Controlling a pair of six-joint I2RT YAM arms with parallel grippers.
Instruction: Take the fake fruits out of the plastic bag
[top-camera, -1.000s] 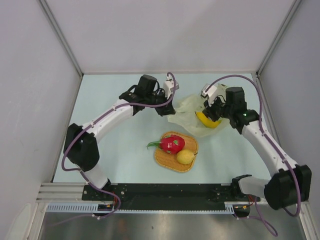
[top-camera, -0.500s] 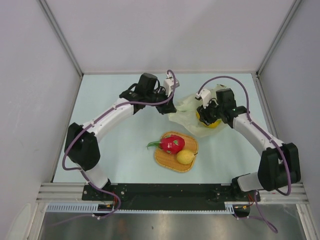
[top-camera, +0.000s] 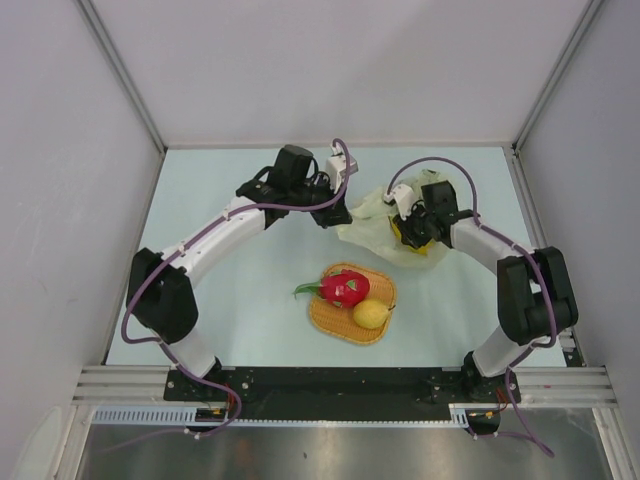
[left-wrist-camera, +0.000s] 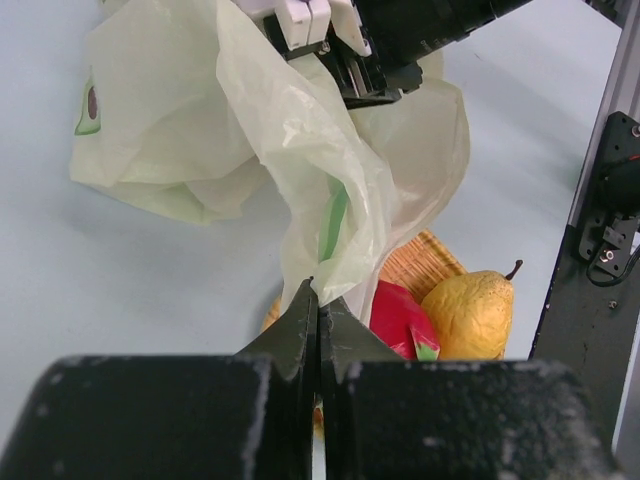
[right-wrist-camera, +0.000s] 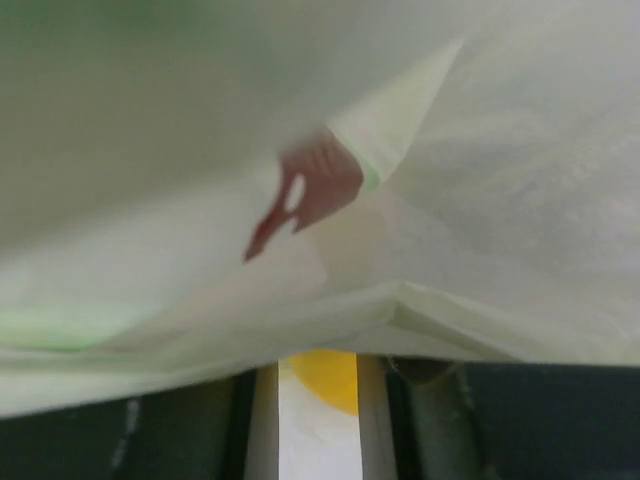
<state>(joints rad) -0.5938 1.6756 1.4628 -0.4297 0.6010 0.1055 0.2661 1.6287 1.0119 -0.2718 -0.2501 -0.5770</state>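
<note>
The pale yellow-green plastic bag (top-camera: 372, 222) lies at the back of the table between my two grippers. My left gripper (top-camera: 335, 214) is shut on the bag's left edge and holds it up; in the left wrist view the film (left-wrist-camera: 300, 160) rises from the closed tips (left-wrist-camera: 318, 292). My right gripper (top-camera: 408, 226) reaches into the bag from the right. Its fingers stand narrowly apart with the yellow banana (right-wrist-camera: 330, 388) between them, under bag film (right-wrist-camera: 330, 120). The banana (top-camera: 418, 244) shows through the bag. The red dragon fruit (top-camera: 345, 288) and yellow pear (top-camera: 371, 314) lie outside it. No grape bunch shows.
The dragon fruit (left-wrist-camera: 398, 318) and pear (left-wrist-camera: 474, 314) rest on an orange woven mat (top-camera: 330, 318) at mid-table, just in front of the bag. Grey walls close in the table on the left, back and right. A black rail runs along the near edge (top-camera: 330, 385).
The right arm has swung left and folded in, bringing its wrist closer to the bag. The left gripper keeps its hold on the bag's edge. The fruits on the mat have not moved.
</note>
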